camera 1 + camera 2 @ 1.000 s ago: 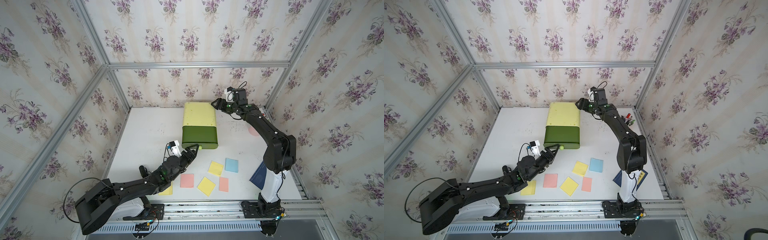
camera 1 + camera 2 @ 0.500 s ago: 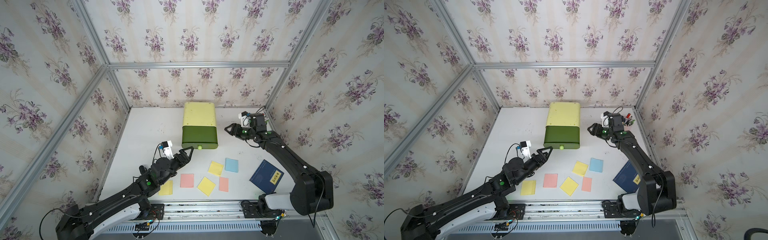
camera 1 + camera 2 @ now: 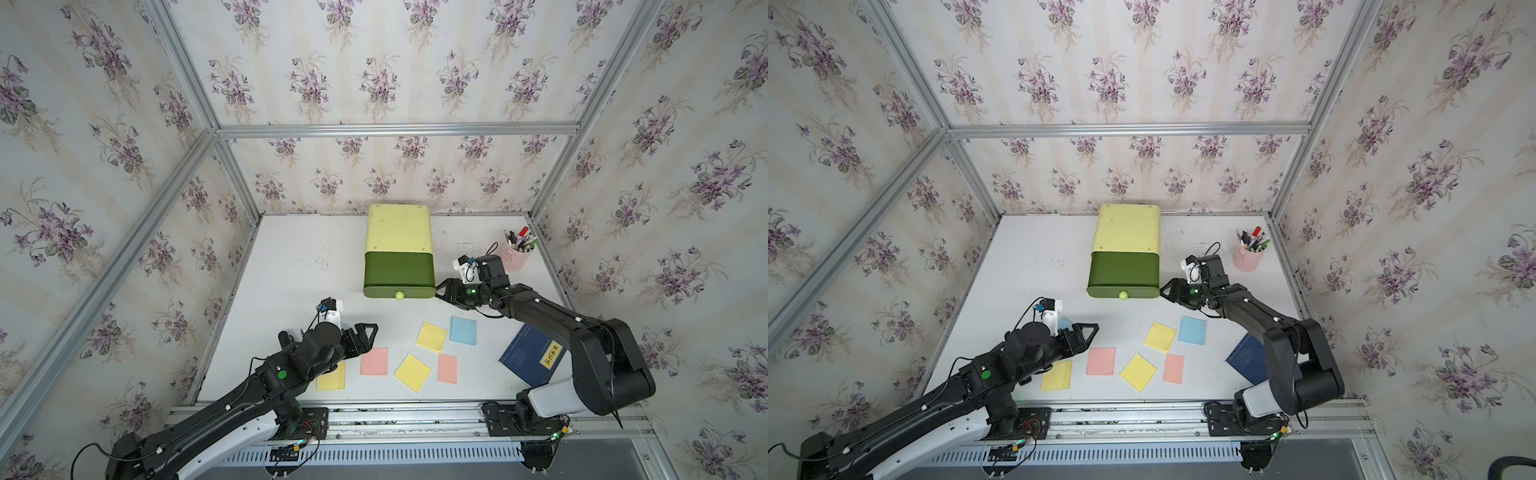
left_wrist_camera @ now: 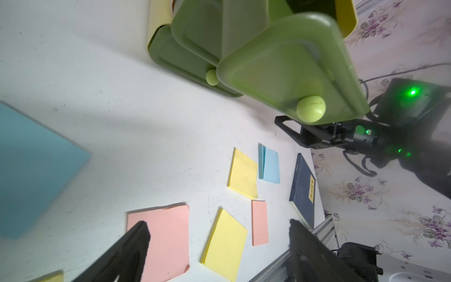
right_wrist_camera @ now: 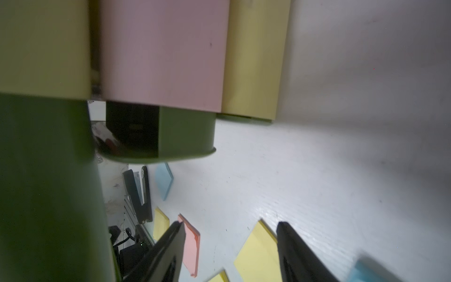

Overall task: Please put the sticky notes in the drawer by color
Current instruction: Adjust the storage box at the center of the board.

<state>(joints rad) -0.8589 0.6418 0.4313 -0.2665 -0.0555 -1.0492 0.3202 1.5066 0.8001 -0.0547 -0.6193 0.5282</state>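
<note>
Drawer (image 3: 398, 266) with its top tray pulled out, ready for loading. The left claw (image 3: 370, 335), spread and empty, hovers before the drawer's front near a pink note (image 3: 374, 361), probably its next pick. The right claw (image 3: 444, 293), jaws apart and holding nothing, sits beside the drawer's front right corner. The visible notes (image 3: 431, 336) lie on the table (image 3: 299, 257) before the drawer.

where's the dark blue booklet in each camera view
In both top views: dark blue booklet at the table's front right, by the right arm.
Left wrist: booklet edge-on, next to the light blue note.
Right wrist: not in it.
Shared landmark: the green drawer.
</note>
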